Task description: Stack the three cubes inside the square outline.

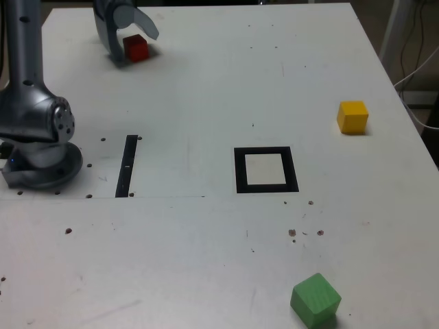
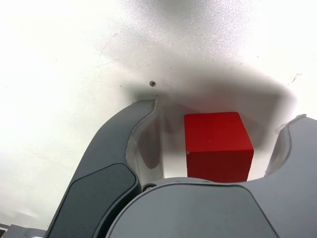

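At the far left of the exterior view, a red cube (image 1: 136, 48) rests on the white table. My gripper (image 1: 127, 38) is lowered around it, open. In the wrist view the red cube (image 2: 218, 146) sits between the two grey fingers of the gripper (image 2: 224, 113), with a gap showing on each side. A yellow cube (image 1: 352, 116) stands alone at the exterior view's right. Close to the front edge lies a green cube (image 1: 315, 299), turned at an angle. The square outline (image 1: 240, 171), black with a pale centre, is near the table's middle with nothing inside it.
The arm's grey base (image 1: 38, 130) fills the exterior view's left edge. A thin black bar (image 1: 127, 166) lies flat beside it. The table's right edge (image 1: 405, 103) runs near the yellow cube, with white cables (image 1: 418, 68) beyond it.
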